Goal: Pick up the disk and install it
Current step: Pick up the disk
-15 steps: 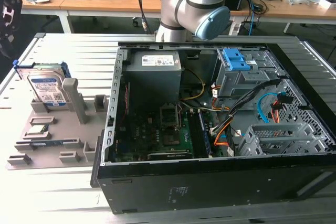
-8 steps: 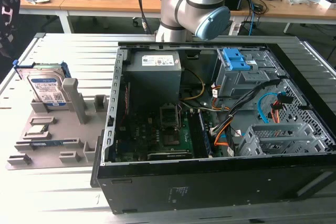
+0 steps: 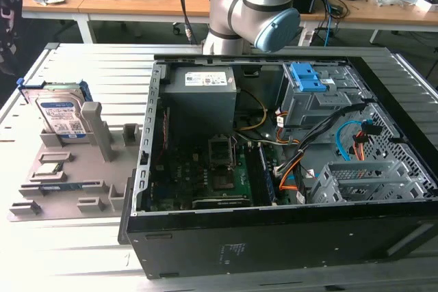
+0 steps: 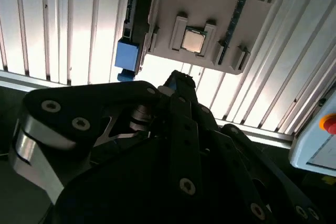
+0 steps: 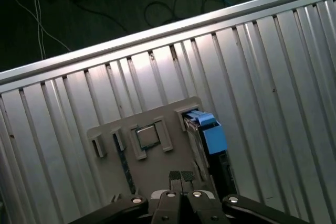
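The disk (image 3: 61, 115), a silver drive with a white-and-blue label in a blue carrier frame, stands on edge in the grey holder tray (image 3: 82, 176) at the exterior view's left. Both wrist views look down on it edge-on, blue carrier end showing: disk (image 5: 202, 135), disk (image 4: 131, 51). My gripper (image 5: 181, 176) hangs high above the tray, beside the disk's slot and well apart from it. Its two fingertips sit pressed together, shut, with nothing between them. In the second wrist view the gripper (image 4: 176, 82) appears as a dark linkage.
An open computer case (image 3: 274, 135) lies on the ribbed metal table (image 3: 75, 244), with a blue bracket on a grey cage (image 3: 308, 80) and a drive cage (image 3: 356, 182) inside. A small green-rimmed chip (image 5: 148, 136) lies on the tray. Desks with cables stand behind.
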